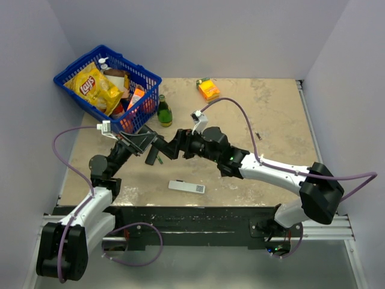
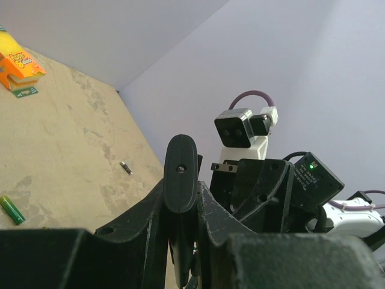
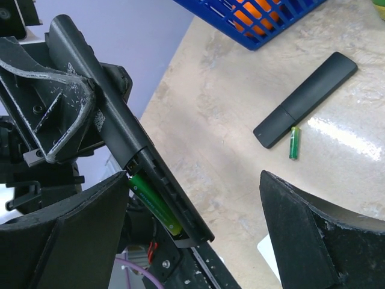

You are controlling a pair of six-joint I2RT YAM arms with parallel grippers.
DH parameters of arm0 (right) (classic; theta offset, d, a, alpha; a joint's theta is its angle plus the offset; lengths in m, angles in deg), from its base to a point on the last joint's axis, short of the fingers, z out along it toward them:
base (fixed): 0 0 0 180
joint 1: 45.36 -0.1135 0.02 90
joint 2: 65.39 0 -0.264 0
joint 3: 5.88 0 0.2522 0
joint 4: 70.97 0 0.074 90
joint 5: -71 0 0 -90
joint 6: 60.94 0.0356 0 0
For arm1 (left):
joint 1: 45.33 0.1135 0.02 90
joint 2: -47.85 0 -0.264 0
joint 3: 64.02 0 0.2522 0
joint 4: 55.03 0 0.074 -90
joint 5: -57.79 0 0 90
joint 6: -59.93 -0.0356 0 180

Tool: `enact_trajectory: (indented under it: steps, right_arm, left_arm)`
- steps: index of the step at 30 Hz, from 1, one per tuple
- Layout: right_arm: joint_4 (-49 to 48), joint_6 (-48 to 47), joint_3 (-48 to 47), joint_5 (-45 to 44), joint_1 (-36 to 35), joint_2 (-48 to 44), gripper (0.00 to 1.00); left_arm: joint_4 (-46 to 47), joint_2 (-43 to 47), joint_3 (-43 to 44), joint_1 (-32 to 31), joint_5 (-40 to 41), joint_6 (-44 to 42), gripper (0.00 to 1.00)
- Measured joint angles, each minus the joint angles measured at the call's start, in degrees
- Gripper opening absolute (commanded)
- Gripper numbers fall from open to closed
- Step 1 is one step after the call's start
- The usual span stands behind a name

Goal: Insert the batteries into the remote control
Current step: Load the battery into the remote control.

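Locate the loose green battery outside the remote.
Right wrist view: the loose battery lies on the table beside the lower end of a black bar, to the right of the remote control.

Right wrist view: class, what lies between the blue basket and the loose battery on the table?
In that view a slim black bar lies there, close beside the battery; from it to the basket the table is bare.
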Motion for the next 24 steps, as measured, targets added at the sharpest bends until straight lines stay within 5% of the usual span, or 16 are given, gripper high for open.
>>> enact_trajectory:
  steps: [24]
  right_arm:
    - [-13.2,4.4,6.7,6.2,2.0,-1.7,0.88]
  left_arm:
    - [6.5,1.8,-1.5,-0.4,-0.5,5.5,0.00]
